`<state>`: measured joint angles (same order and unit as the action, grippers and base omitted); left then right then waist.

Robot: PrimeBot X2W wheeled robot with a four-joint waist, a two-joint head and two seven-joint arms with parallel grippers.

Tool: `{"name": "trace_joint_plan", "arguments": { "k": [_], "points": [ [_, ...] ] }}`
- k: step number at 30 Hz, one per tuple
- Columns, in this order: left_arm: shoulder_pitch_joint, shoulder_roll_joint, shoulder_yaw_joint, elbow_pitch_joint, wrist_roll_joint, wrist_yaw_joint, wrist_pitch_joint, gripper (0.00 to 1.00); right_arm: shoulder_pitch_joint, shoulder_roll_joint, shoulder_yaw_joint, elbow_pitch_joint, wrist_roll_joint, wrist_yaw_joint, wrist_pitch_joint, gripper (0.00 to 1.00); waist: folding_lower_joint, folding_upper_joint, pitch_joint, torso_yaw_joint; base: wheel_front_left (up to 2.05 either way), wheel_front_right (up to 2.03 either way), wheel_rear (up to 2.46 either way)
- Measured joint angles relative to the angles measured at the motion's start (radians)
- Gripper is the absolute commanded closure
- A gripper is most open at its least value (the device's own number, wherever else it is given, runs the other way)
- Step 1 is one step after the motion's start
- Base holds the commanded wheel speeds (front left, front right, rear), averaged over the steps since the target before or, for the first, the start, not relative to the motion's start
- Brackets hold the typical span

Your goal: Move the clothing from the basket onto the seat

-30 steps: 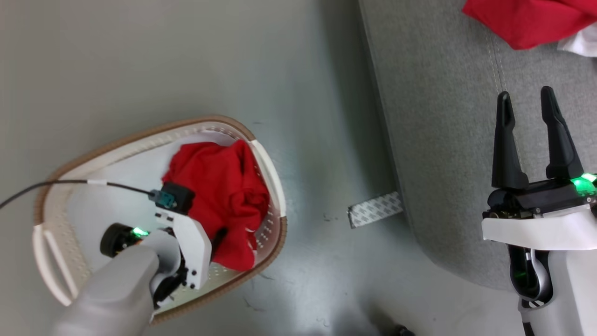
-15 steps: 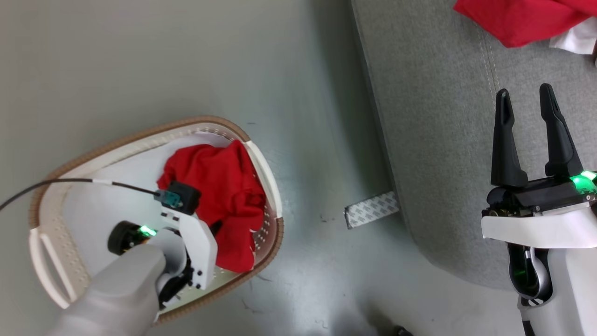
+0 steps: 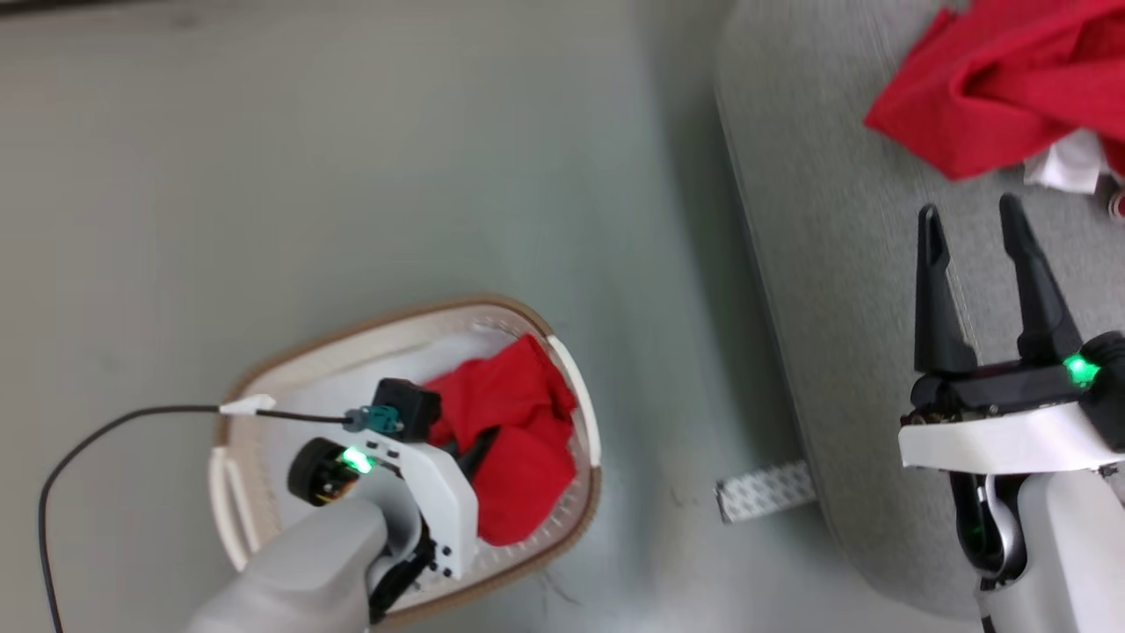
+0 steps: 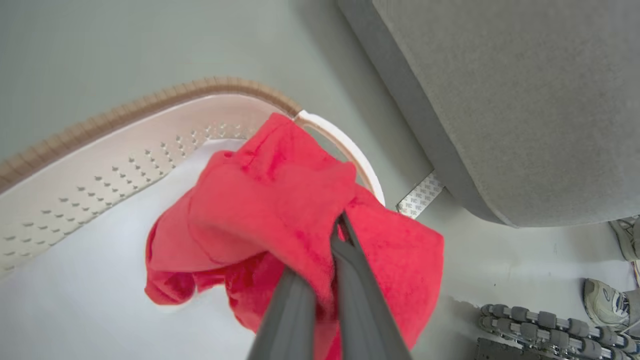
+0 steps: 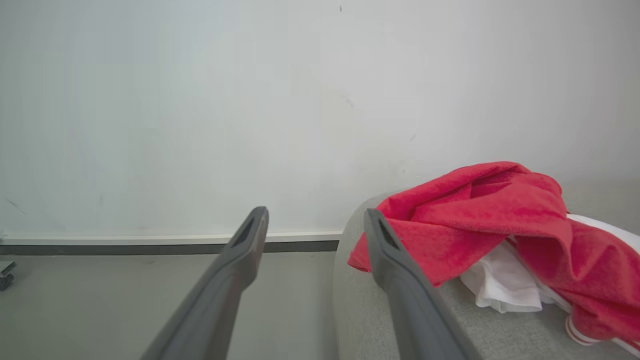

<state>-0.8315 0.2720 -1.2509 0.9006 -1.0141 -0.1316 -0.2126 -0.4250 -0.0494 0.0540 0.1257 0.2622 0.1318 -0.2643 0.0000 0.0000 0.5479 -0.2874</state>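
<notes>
One clothing item [image 4: 270,200] clamped by left gripper [image 4: 340,225], right gripper [image 3: 967,211] spread empty; lift clear of basket [image 4: 125,107] rim, then seat [image 3: 844,264] at three o'clock.

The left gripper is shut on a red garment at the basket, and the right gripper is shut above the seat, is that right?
Not quite: the right gripper is open, jaws well apart above the seat, as the right wrist view shows. The left gripper is indeed shut on the red garment at the basket.
</notes>
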Motion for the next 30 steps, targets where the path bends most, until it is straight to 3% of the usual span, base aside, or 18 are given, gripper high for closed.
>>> {"name": "trace_joint_plan", "arguments": {
  "k": [7, 19, 30],
  "points": [
    [0.012, -0.027, 0.003, -0.046, -0.002, 0.0, -0.046, 1.0, 0.047, 0.0, 0.015, 0.055, -0.007, 0.0, 0.0, 0.0, 0.0, 0.0, -0.15, 0.073, 0.0, 0.0, 0.0],
    [0.086, -0.037, 0.235, -0.245, 0.194, 0.018, -0.05, 1.0, 0.162, -0.001, 0.064, 0.113, 0.04, 0.0, 0.0, 0.0, -0.0003, 0.0, -0.414, 0.176, 0.0, 0.0, 0.0],
    [0.08, -0.017, 0.348, -0.417, 0.287, 0.055, -0.051, 1.0, 0.238, -0.002, 0.156, 0.14, 0.1, 0.0, 0.0, 0.0, -0.0003, 0.0, -0.569, 0.269, 0.0, 0.0, 0.0]
  ]
}}
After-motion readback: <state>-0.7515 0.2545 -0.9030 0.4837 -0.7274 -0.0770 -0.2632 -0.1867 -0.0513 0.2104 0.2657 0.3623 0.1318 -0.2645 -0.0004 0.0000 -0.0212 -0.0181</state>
